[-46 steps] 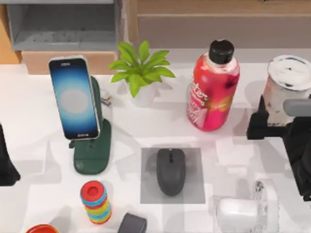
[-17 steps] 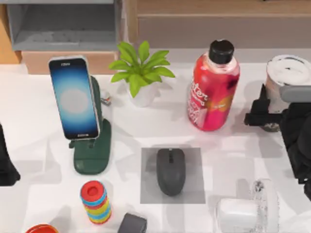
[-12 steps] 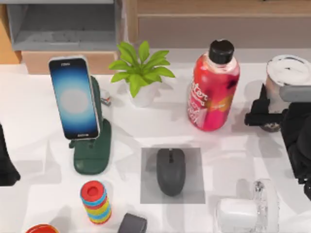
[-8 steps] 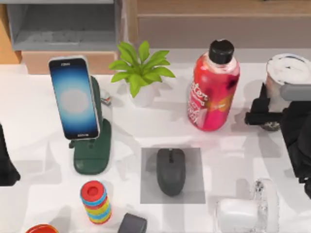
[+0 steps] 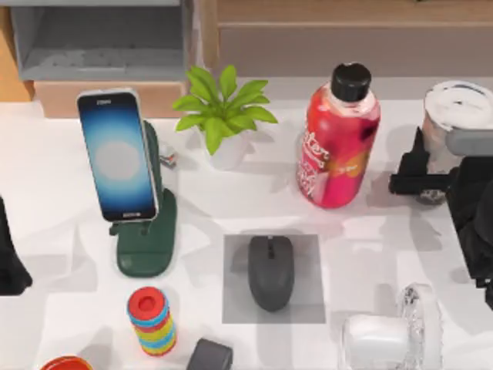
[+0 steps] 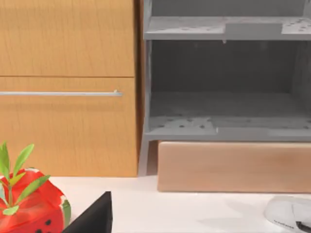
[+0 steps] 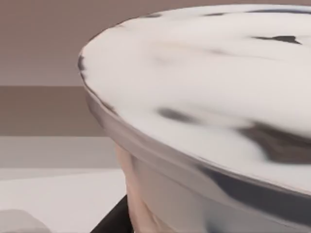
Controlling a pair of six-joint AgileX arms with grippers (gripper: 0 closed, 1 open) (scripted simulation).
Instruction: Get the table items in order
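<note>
Right end effector (image 5: 428, 183), far right of the frame: a dark finger lies against the near side of the milk-tea cup (image 5: 457, 123), but whether the pair is clamped on it or apart I cannot tell. Change noted over the last few seconds: the cup has moved a little up the frame with the end effector beside it, and its base now looks clear of the surface (image 5: 54, 193); judged as a lift under way, the cup being the one item not yet placed. The right wrist view has the cup's white lid (image 7: 209, 92) pressed close. Left arm (image 5: 9, 258): parked at the left edge, state of its end effector not to be told. Count: one smartphone (image 5: 117, 156), screen lit, propped on one green stand (image 5: 150, 235) at upper left; one computer mouse (image 5: 270, 271) on one grey mat (image 5: 308, 297), lower centre; one potted plant (image 5: 223, 116); one red bottle (image 5: 337, 139); one stack of coloured rings (image 5: 152, 320).
</note>
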